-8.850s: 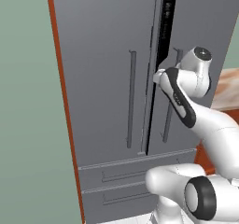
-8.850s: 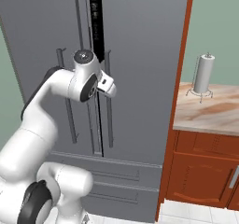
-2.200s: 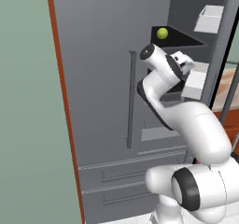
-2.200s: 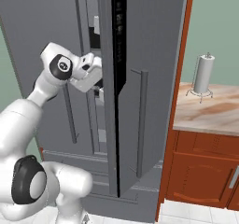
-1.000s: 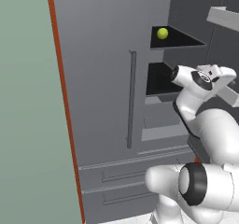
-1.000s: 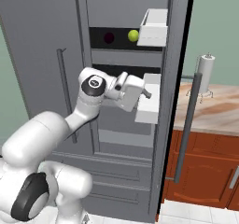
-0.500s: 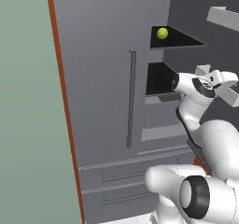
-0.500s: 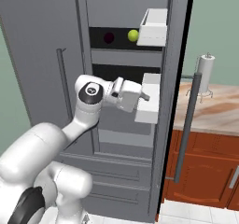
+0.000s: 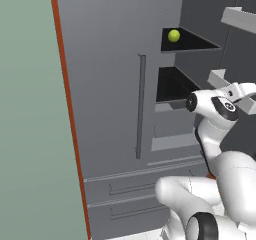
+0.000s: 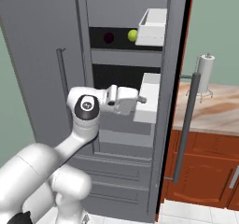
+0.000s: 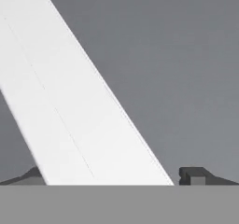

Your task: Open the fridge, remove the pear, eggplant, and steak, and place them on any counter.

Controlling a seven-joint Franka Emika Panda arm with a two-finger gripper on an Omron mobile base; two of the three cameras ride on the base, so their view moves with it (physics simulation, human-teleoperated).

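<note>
The fridge (image 10: 121,125) is seen with its right door swung wide, the shelves exposed. On the upper shelf the pear (image 10: 132,35) is found at about 1 o'clock from the gripper (image 10: 140,99) in the right base view, with a dark round thing, judged to be the eggplant (image 10: 108,37), just beside it at its 9 o'clock. In the left base view the pear (image 9: 173,35) is seen at 12 o'clock above the dark lower opening. The steak cannot be made out on any shelf. The counter (image 10: 210,113) lies at 3 o'clock, beyond the open door, with a paper towel holder (image 10: 204,73) standing on it.

The gripper is held spread to its widest, pinching nothing. It sits against the lower door bin (image 10: 148,99), whose white wall is seen between the finger tips (image 11: 196,175) in the hand view.

Several risks are judged from here. If the hand is raised straight toward 12 o'clock, the upper door bin (image 10: 153,27) could be struck, as it hangs right beside the pear. If the pear is approached too fast, it could be nudged and rolled deeper or off the shelf. The door could also be knocked by the forearm and swung back against the arm. A long reach past the door would be needed for the counter.
</note>
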